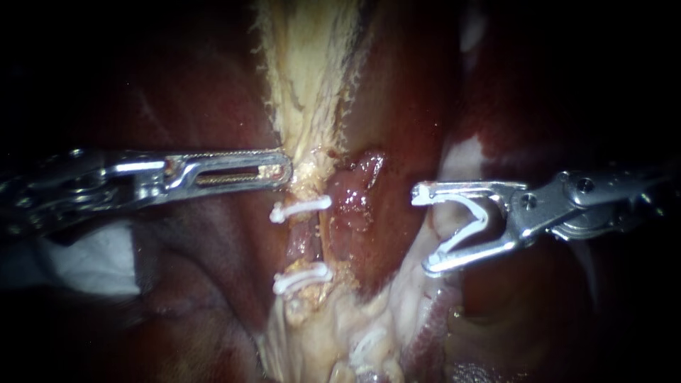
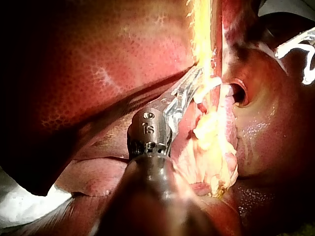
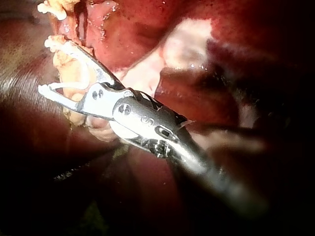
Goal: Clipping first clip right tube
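Well to the left of the right tube (image 1: 351,202), a white cloth (image 1: 92,262) lies under the shaft of my left instrument (image 1: 284,170). That instrument's jaws are clenched together, their tip on the edge of the pale strand (image 1: 308,85) just left of and above the right tube. I judge that they pinch the strand there to keep it stretched and the tubes drawn out straight.

Just left of the right tube runs the left tube (image 1: 303,241). It carries two white clips, an upper clip (image 1: 301,208) and a lower clip (image 1: 301,278), both closed across it. The right tube itself is the reddish, glistening one beside them, bare of any clip (the wrist views add little about it), with dark liver (image 1: 411,106) behind.

To its right, near but not touching, my right instrument (image 1: 424,230) holds an open clip (image 1: 472,220). The clip sits between the wide-spread jaws, both of which touch it, and its mouth is turned toward the right tube. The step in hand looks like the approach. The clip has yet to be carried leftward until its legs straddle the tube, and only then squeezed.
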Available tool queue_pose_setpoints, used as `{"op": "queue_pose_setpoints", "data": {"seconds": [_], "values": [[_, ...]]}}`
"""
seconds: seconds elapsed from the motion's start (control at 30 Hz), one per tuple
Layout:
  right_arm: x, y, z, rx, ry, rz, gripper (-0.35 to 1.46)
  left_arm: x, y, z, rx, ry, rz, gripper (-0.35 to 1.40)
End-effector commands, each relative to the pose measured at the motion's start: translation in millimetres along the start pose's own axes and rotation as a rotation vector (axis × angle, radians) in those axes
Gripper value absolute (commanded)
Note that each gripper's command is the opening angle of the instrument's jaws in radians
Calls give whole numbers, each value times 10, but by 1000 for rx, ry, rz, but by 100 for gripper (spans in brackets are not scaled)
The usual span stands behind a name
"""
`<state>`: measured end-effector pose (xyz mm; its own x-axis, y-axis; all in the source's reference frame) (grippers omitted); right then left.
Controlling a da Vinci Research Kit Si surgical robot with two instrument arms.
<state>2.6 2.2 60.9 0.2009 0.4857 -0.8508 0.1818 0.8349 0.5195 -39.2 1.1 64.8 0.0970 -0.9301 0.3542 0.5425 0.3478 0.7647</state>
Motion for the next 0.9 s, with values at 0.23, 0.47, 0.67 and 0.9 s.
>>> {"op": "queue_pose_setpoints", "data": {"seconds": [0.23,0.47,0.67,0.9], "values": [[1,0,0,0,0,0,60,0,0,-2,1,0,-1,-35],[-23,-1,20,16,-2,-3,60,-8,-8,-35,14,11,-7,-35],[-66,6,60,43,-6,47,60,-15,-23,-69,13,0,-15,-35],[-99,26,101,69,-17,86,60,-14,-37,-89,18,-9,-18,-35]]}}
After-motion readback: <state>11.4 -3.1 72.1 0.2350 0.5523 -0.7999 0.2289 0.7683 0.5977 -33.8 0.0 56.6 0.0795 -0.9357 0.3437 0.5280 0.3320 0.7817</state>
